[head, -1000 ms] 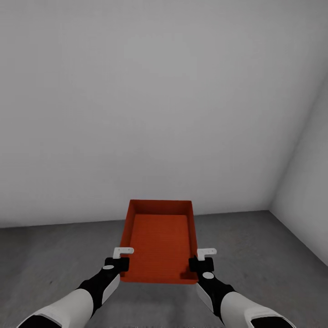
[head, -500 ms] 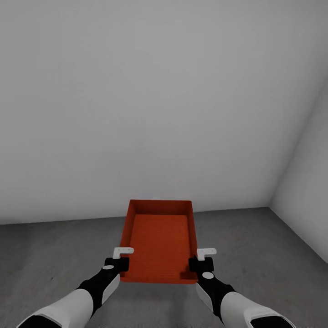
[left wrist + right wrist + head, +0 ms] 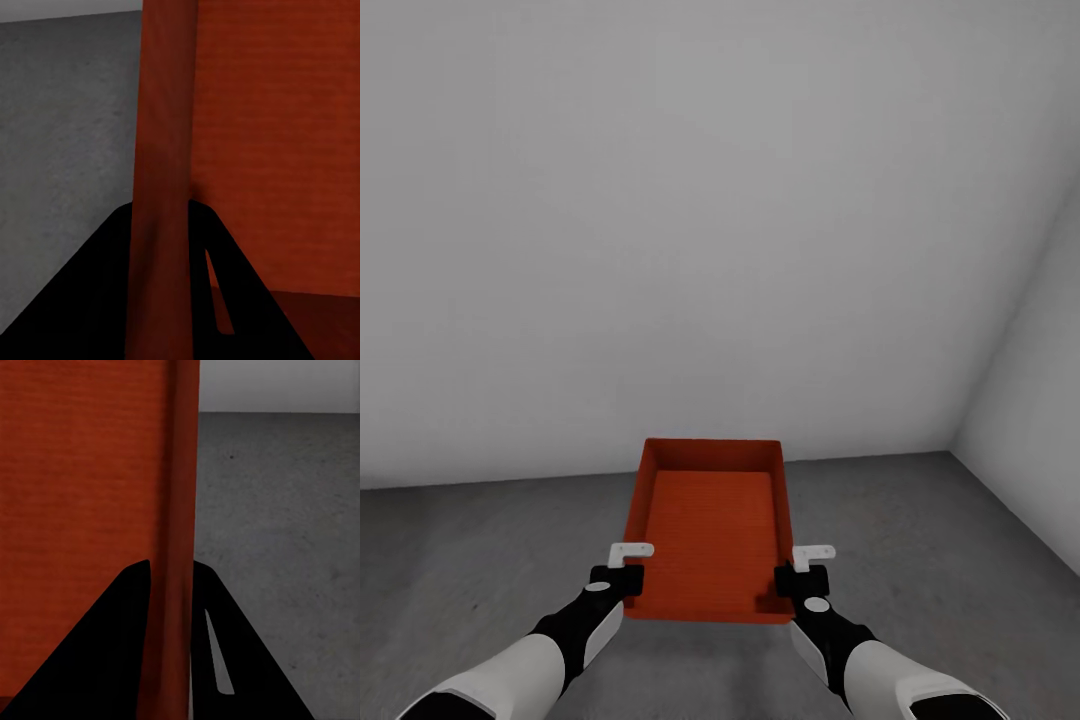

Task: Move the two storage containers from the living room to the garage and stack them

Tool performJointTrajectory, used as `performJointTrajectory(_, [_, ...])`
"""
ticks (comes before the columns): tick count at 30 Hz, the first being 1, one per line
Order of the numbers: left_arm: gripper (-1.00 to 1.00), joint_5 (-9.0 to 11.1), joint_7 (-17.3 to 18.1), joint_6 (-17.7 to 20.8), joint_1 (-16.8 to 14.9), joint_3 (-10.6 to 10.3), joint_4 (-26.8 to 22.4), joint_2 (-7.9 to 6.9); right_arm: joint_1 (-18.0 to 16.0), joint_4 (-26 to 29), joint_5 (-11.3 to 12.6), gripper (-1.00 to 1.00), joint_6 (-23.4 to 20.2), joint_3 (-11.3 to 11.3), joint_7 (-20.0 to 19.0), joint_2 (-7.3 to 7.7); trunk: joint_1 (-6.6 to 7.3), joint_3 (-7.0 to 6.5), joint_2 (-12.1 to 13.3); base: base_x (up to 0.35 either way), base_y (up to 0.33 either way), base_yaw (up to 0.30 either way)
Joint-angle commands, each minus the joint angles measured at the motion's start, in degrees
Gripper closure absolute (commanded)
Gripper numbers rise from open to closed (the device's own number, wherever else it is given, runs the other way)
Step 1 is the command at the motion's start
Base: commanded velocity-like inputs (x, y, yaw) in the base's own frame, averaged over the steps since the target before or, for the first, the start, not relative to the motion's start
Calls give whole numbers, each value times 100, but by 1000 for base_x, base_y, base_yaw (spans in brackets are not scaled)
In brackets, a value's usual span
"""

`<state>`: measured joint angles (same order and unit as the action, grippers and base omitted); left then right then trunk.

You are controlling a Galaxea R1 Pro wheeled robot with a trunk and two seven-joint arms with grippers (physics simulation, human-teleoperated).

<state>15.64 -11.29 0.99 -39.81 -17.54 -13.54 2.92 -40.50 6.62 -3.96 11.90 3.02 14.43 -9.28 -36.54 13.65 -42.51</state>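
Observation:
One orange-red storage container point(image 3: 710, 530) is carried in front of me, above the dark grey concrete floor point(image 3: 480, 560) of the garage. My left gripper point(image 3: 628, 580) is shut on the container's left wall near its close corner. In the left wrist view that wall point(image 3: 161, 180) runs between the two black fingers point(image 3: 97, 292). My right gripper point(image 3: 800, 582) is shut on the right wall, which the right wrist view shows as a strip point(image 3: 180, 525) squeezed between its fingers point(image 3: 112, 645). The container is empty inside.
A plain white-grey wall point(image 3: 690, 220) stands straight ahead, meeting the floor a little past the container. A second wall point(image 3: 1040, 400) closes the room on the right, forming a corner at the far right.
The wall's base has crept slightly upward in the head view, so the camera has shifted a little. The container and both grippers hold the same pose.

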Motion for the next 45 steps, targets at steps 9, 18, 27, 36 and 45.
performJointTrajectory(9, [100, 35, -57, 15, -5, 163, -12, 17, -4, -11, 1, 100, 23, -73, 95, -3, -1, 8, -7, 0, 0, 0])
performJointTrajectory(18, [100, 36, -57, 15, -7, 163, -17, 16, -2, -11, 0, 100, 23, -73, 95, -3, -1, 8, -7, 165, 0, 0])
performJointTrajectory(27, [100, 35, -57, 15, -7, 163, -17, 16, -2, -11, 0, 100, 23, -73, 96, -3, -1, 8, -7, 315, 0, 0])
performJointTrajectory(36, [100, 35, -57, 15, -9, 163, -17, 16, -2, -11, 0, 100, 23, -73, 95, -6, -1, 8, -7, 320, 0, 0])
performJointTrajectory(45, [100, 36, -57, 15, -9, 163, -17, 16, -4, -12, 24, 100, 23, -73, 96, -32, -1, 8, -7, 113, 0, 5])
